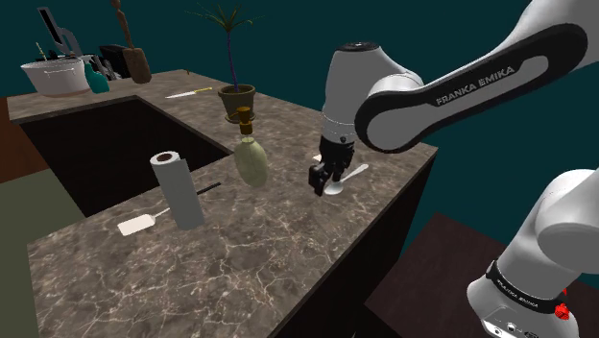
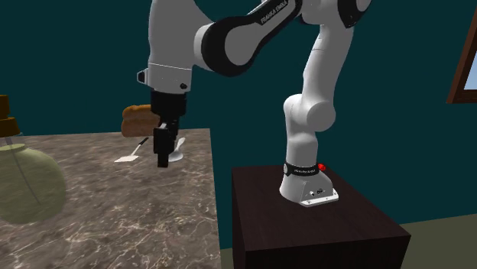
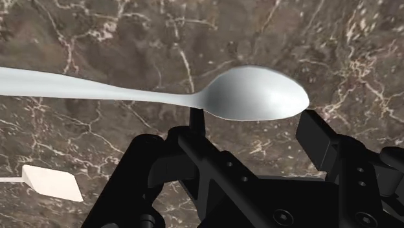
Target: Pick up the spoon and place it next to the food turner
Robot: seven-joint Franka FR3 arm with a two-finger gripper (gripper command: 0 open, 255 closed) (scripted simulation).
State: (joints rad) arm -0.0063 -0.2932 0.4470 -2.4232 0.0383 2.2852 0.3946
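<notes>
Spread claw (image 1: 322, 188) straddles spoon (image 3: 259, 94) bowl on tabletop (image 1: 278, 259).
Food turner (image 1: 137, 225) lies nearest, just beside upright paper roll (image 1: 178, 189); farther back, spoon rests flat near the tabletop edge, bowl between the claw's parted fingers; potted plant (image 1: 236, 96) behind.

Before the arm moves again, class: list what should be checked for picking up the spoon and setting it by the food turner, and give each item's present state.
1. Gripper open: ok, its fingers stand apart.
2. Gripper over the spoon: ok, the bowl lies just beyond the fingertips.
3. Spoon clasped: not ok, neither finger grips it yet.
4. Fingers set across the spoon's narrow side: probably not ok, they seem to stand along its length.
5. Food turner found: ok, it lies on the counter beside the paper towel roll.
6. Free way to the turner: cannot tell, a bottle stands roughly between.
</notes>
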